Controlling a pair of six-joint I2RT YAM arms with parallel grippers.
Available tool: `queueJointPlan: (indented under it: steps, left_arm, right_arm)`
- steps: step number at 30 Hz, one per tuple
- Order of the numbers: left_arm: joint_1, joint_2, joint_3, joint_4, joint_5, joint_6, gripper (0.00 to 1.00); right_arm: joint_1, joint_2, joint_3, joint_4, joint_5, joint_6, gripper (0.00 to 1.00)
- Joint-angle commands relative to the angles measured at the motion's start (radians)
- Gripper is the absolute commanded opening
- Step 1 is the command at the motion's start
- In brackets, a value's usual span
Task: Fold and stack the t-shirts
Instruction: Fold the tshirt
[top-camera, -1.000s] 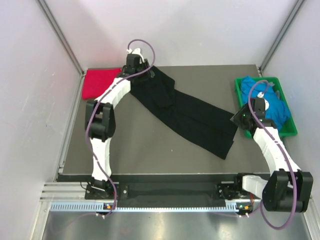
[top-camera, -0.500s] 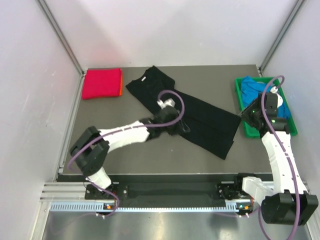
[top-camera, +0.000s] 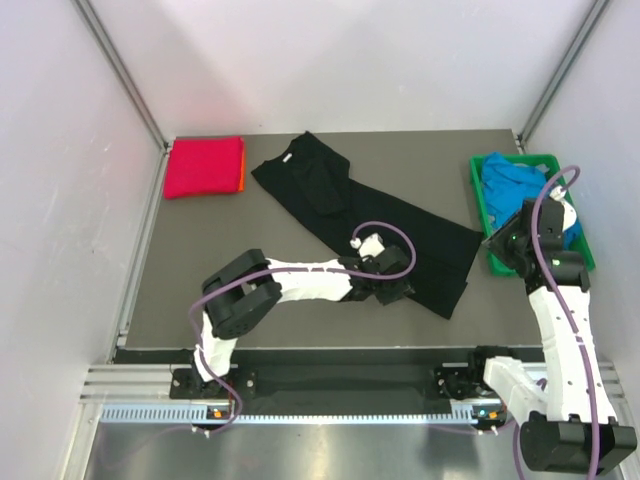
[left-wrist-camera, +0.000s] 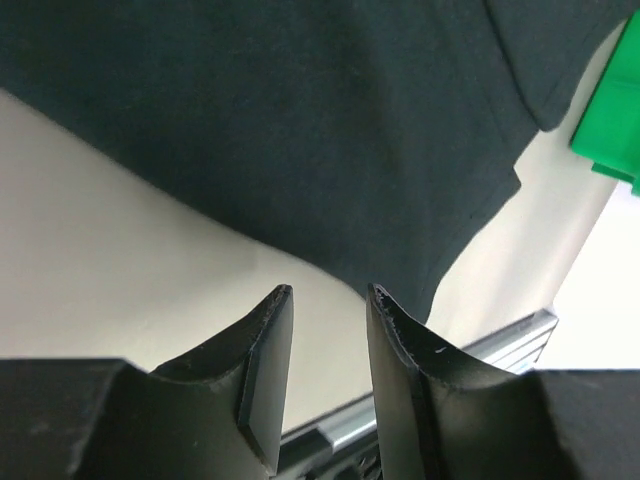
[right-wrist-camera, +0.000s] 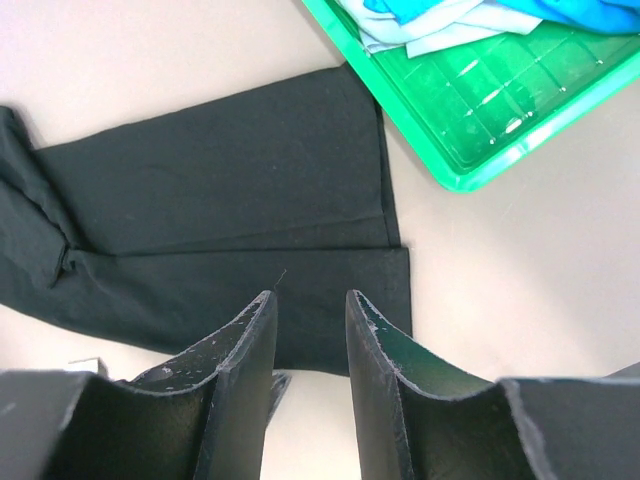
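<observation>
**Both arms near black shirt's right end, nothing gripped**

Black shirt (top-camera: 372, 226) lies flat on the counter (top-camera: 200, 270), folded into a long strip running diagonally from far centre to near right; collar end is at the far side, hem end at the near right, close to the green crate (top-camera: 482, 205) but not touching it. Red shirt (top-camera: 204, 167) sits folded at the far left corner; an orange shirt (top-camera: 243, 174) shows only as a thin edge along its right side, apparently under it. Blue shirts (top-camera: 510, 178) are bunched in the crate at the far right edge; some white cloth or lining shows among them in the right wrist view.

Left gripper (left-wrist-camera: 328, 295) reaches low across the counter to the near edge of the black shirt; its tips are over bare counter just beside the cloth edge; jaws slightly spread with a narrow gap, nothing between them. Right gripper (right-wrist-camera: 310, 298) hangs by the crate's near left corner, above the black shirt's hem end; jaws likewise slightly apart, empty; its tips are well clear of the surface, but cannot tell whether the left tips touch it. The two grippers are near each other, with the shirt's hem end between them.
</observation>
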Motion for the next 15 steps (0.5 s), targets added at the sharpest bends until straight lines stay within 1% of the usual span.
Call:
queueJointPlan:
  steps: [1,5,10,15]
  left_arm:
    - [-0.022,0.041,0.089,0.017,-0.049,-0.060,0.40]
    - [-0.042,0.083,0.124,-0.006,-0.058,-0.075,0.40]
    - [-0.054,0.132,0.147,-0.006,-0.031,-0.098,0.40]
    - [-0.077,0.141,0.163,-0.049,-0.043,-0.106,0.38]
  right_arm:
    - [-0.013,-0.017,-0.012,0.001,0.028,-0.018,0.35]
    - [-0.013,-0.017,-0.023,0.001,0.033,-0.018,0.35]
    - [-0.013,-0.028,-0.043,0.007,0.033,-0.012,0.34]
    - [-0.013,-0.037,-0.048,0.004,0.036,-0.010,0.34]
